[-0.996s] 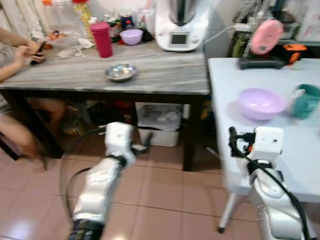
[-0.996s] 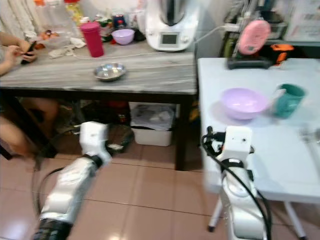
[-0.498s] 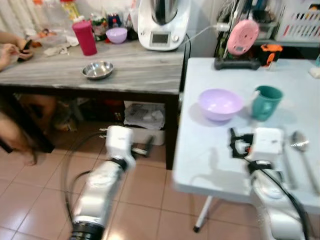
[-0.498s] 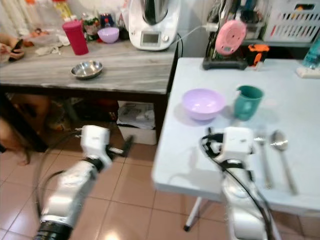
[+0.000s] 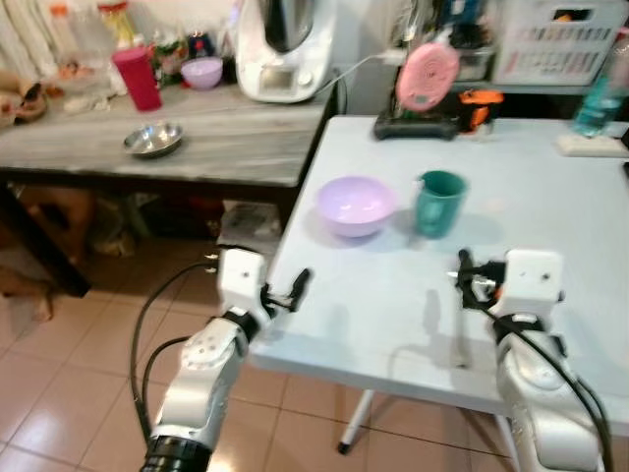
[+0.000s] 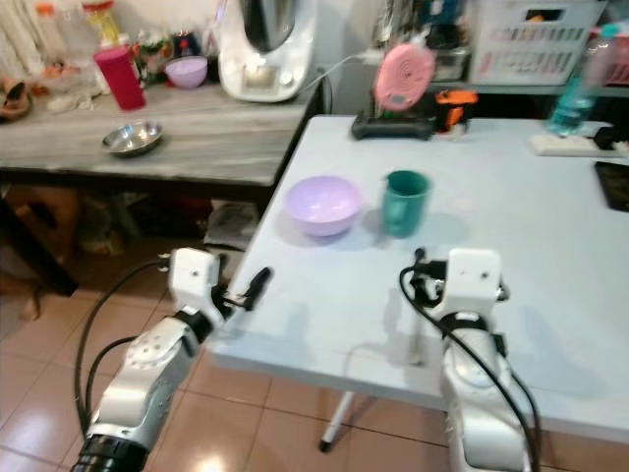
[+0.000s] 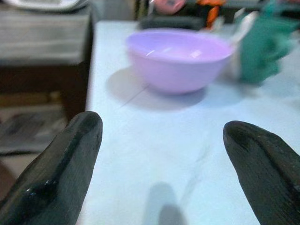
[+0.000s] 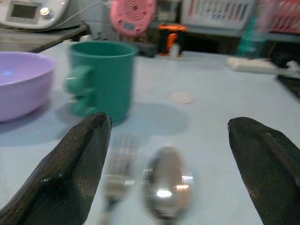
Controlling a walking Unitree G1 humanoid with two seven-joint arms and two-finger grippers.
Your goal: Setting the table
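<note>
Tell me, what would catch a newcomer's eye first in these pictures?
Probably the lilac bowl and green mug, side by side on the pale blue table. A fork and spoon lie before the right gripper, fingers open. The left gripper, also open, faces the bowl from the table's edge.

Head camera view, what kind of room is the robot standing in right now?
Probably a home kitchen or dining area: a white food processor on a grey counter, and a purple bowl and green mug on a white table.
</note>
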